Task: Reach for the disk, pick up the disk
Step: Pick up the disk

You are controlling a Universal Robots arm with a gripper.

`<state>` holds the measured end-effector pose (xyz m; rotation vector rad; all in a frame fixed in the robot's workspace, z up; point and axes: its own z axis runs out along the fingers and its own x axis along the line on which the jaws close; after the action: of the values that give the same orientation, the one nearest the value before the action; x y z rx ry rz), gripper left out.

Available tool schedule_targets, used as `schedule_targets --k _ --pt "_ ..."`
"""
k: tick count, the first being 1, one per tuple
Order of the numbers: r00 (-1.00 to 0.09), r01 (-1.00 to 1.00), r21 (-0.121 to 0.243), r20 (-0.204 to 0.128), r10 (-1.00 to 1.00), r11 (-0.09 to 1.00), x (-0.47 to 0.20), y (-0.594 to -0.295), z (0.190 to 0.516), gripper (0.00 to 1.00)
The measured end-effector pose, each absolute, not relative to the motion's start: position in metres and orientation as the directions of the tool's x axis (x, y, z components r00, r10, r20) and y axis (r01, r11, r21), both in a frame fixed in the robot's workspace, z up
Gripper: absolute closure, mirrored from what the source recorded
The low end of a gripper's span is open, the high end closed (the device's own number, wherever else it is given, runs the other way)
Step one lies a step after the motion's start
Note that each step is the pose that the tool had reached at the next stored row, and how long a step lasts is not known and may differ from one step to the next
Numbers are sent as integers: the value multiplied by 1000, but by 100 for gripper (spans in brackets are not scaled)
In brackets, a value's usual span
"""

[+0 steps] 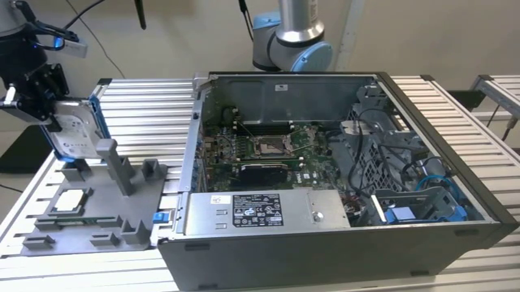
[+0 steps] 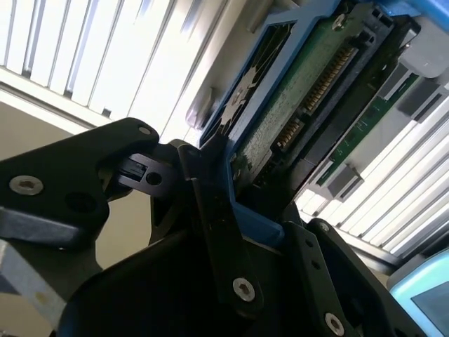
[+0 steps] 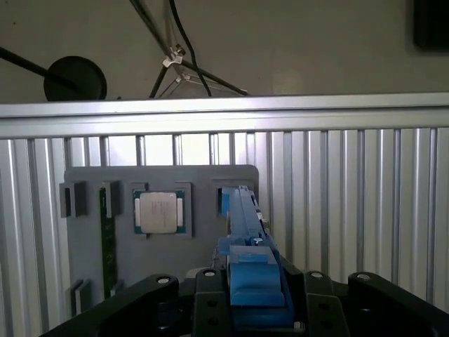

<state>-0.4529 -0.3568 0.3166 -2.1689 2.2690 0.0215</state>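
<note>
The disk (image 1: 77, 132) stands on edge at the far end of the grey fixture (image 1: 97, 213), on the exterior view's left. It is silver with a white label and blue rails. My gripper (image 1: 53, 124) is shut on its upper edge. In the first wrist view the disk's blue rail (image 3: 242, 217) runs between my black fingers (image 3: 309, 298). The second wrist view looks along the disk's green circuit-board side (image 2: 302, 91), with my gripper (image 2: 242, 210) clamped on the blue rail. Whether the disk's lower edge still rests in the fixture slot is unclear.
A square silver chip (image 3: 159, 212) and a green stick (image 3: 106, 239) lie in the fixture. An open computer case (image 1: 341, 182) takes up the middle of the slatted metal table (image 1: 146, 103). The arm's base (image 1: 293, 42) stands behind the case.
</note>
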Motion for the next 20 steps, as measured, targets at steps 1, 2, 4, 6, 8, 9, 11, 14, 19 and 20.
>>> schedule_targets --k 1,2,4,6,8,9,11,14,19,20 --pt "-45 -999 8 -11 -999 45 -453 -357 318 100" --pt "-45 -999 8 -11 -999 45 -453 -357 319 100" --pt "-45 -999 8 -11 -999 45 -453 -357 320 100" --pt "-45 -999 8 -11 -999 45 -453 -357 322 100" --pt "-45 -999 8 -11 -999 45 -453 -357 324 100" --pt "-45 -999 8 -11 -999 45 -453 -357 325 100" --pt "-45 -999 8 -11 -999 45 -453 -357 327 100" --pt "-45 -999 8 -11 -999 45 -453 -357 330 100" --pt "-45 -999 8 -11 -999 45 -453 -357 334 100" --pt "-45 -999 8 -11 -999 45 -453 -357 335 100"
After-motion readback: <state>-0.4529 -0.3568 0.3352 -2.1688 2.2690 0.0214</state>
